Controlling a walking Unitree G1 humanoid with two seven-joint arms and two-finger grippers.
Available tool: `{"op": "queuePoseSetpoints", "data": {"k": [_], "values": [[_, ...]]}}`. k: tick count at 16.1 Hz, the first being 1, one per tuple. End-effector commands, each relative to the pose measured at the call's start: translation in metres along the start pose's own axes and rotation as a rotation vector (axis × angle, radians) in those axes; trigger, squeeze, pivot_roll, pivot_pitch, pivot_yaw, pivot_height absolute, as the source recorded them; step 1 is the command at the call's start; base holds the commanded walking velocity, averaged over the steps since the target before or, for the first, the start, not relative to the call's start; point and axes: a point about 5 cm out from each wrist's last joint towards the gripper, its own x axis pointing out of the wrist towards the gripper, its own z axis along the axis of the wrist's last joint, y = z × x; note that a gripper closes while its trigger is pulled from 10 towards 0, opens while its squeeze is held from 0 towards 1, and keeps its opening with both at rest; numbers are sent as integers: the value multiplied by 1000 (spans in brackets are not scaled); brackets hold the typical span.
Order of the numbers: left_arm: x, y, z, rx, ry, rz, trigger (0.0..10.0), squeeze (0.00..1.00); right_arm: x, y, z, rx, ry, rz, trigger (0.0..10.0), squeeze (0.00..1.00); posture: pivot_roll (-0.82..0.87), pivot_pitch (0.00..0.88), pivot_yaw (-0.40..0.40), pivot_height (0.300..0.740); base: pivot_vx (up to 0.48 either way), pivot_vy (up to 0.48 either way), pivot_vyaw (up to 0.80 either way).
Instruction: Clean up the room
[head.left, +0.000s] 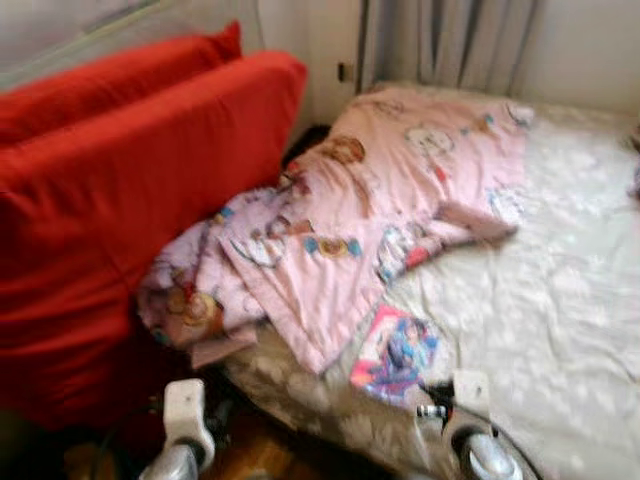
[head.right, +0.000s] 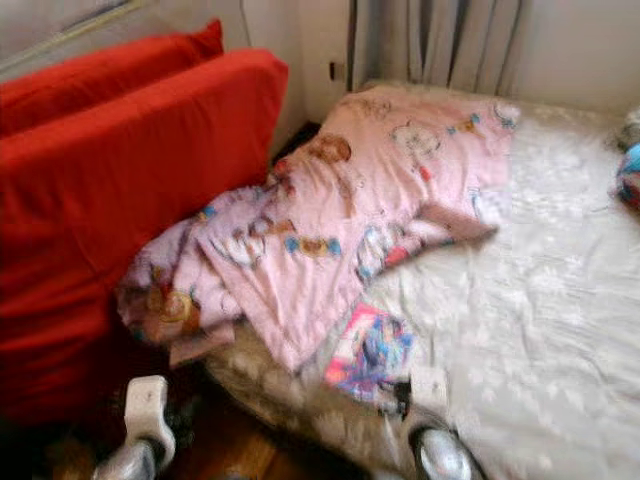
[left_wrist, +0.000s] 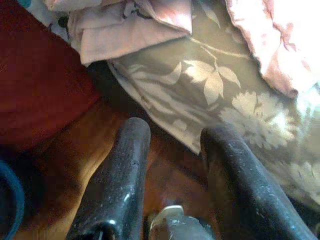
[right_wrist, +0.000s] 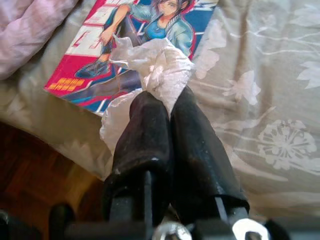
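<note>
Right end effector (right_wrist: 159, 100) has its two black fingers pressed together on a crumpled white tissue (right_wrist: 150, 67), pinching it just above a comic book (right_wrist: 100, 45) lying on the bed (head.left: 540, 300). From the head camera, the book sits at about 6 o'clock on the mattress near the bed's front edge, its long axis running roughly from 7 to 1 o'clock, cover up, showing a drawn figure on a pink and blue ground. The tissue bunches at the fingertips and spills down over the book's lower corner.

Left end effector (left_wrist: 172, 135) hangs low with its fingers apart, gripping nothing, over a wooden floor (left_wrist: 75, 165) beside the bed's edge.

A pale floral bedspread (right_wrist: 260, 100) covers the mattress. A pink cartoon-print blanket (head.left: 380, 190) lies rumpled across the bed from 12 o'clock down toward 8 o'clock, its lower end heaped against a red folded mattress at 9 o'clock. Grey curtains (head.left: 450, 40) hang at 12 o'clock against a light wall.

The right wrist camera shows the tissue and the cover art clearly; the head views are blurred, and there the tissue cannot be made out.
</note>
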Motion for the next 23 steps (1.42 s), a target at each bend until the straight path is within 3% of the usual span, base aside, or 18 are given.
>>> {"op": "queuePoseSetpoints", "data": {"k": [1, 6, 8, 11, 17, 23], "values": [[-2, 4, -9, 23, 47, 12, 10000, 0, -3, 1, -13, -11, 59, -6, 10000, 0, -24, 2, 32, 740, 0, 0, 0], [-10, 3, -41, 79, 239, 24, 10000, 0, -21, -9, -55, -11, 267, -63, 10000, 0, -35, 0, 35, 740, 0, 0, 0], [-12, 4, -45, 67, 254, 43, 10000, 0, -28, -16, -67, -15, 317, -84, 10000, 0, -33, 0, 34, 740, 0, 0, 0], [-13, 5, -47, 58, 252, 42, 10000, 0, -36, -21, -76, -47, 335, -59, 10000, 0, -29, 0, 32, 740, 0, 0, 140], [-24, 14, -64, 53, 326, 71, 10000, 0, -46, -30, -89, -44, 386, -89, 10000, 0, -34, 0, 39, 740, 0, 0, 798], [-31, 23, -71, 51, 351, 92, 10000, 0, -37, -17, -81, -41, 375, -67, 10000, 0, -30, 0, 38, 740, 0, 0, 203]]}}
